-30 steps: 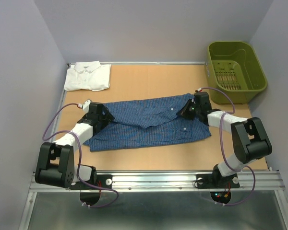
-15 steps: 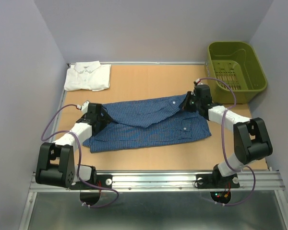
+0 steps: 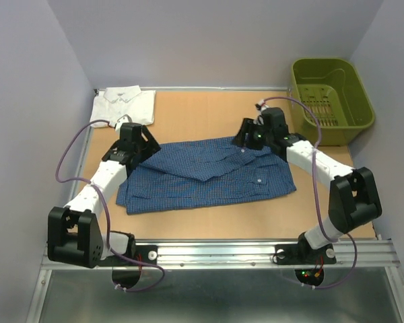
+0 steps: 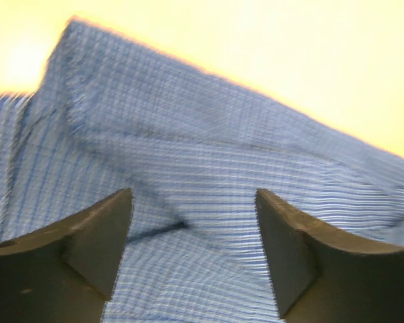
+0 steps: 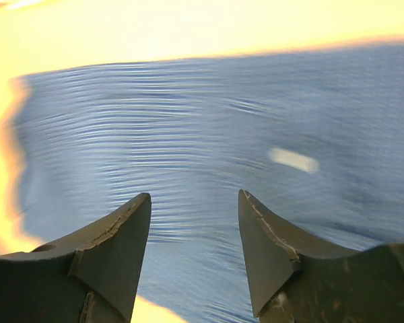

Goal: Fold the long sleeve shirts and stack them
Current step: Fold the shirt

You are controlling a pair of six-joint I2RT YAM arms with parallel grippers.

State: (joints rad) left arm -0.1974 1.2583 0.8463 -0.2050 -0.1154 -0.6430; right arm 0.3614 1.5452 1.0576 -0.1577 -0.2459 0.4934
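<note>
The dark blue checked long sleeve shirt lies partly folded across the middle of the table. The white long sleeve shirt sits folded at the back left corner. My left gripper hovers over the blue shirt's left end. In the left wrist view it is open, with only checked cloth below it. My right gripper is over the shirt's back right edge. In the right wrist view it stands open above blurred blue cloth, holding nothing.
An olive-green plastic basket stands at the back right corner, just behind the right arm. Bare tabletop lies behind the blue shirt and in front of it. Grey walls close in both sides and the back.
The right gripper has opened, let go of the blue shirt's upper right part, and moved back and left. The left arm has lifted and swung toward the back.
</note>
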